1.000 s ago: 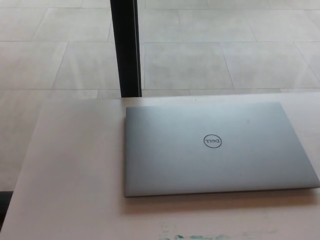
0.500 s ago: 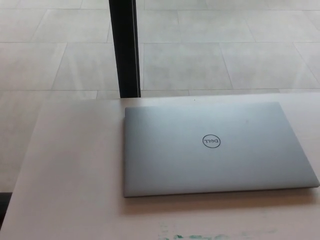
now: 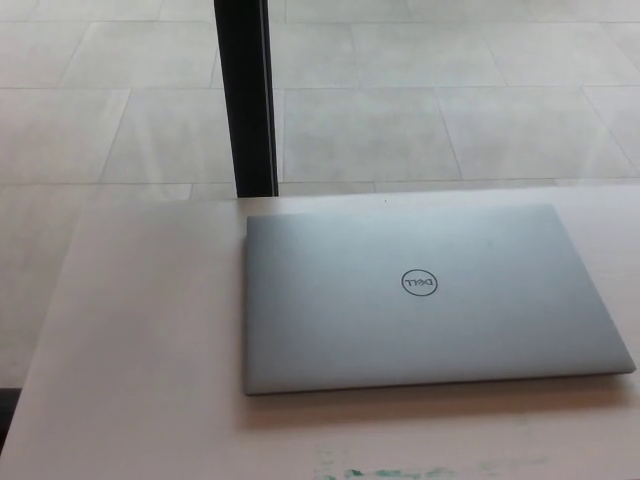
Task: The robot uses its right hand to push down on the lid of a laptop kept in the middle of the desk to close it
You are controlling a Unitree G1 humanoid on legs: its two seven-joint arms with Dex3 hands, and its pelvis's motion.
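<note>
The laptop [image 3: 430,300] lies shut in front of me, silver lid [image 3: 330,270] flat down on the base, round logo [image 3: 420,284] facing up near its middle. It sits on the pale desk [image 3: 140,340], toward the right half of my view, its far edge close to the desk's far edge and its right corner almost at the picture's border. A thin shadow runs along its near edge. Near the bottom of the desk there are faint greenish marks [image 3: 400,470], maybe smudges; too blurred for me to tell. Beyond the desk, a black vertical post [image 3: 245,95] stands over the tiled floor [image 3: 450,110]. Neither of my hands shows here, so I cannot say how their fingers stand.
</note>
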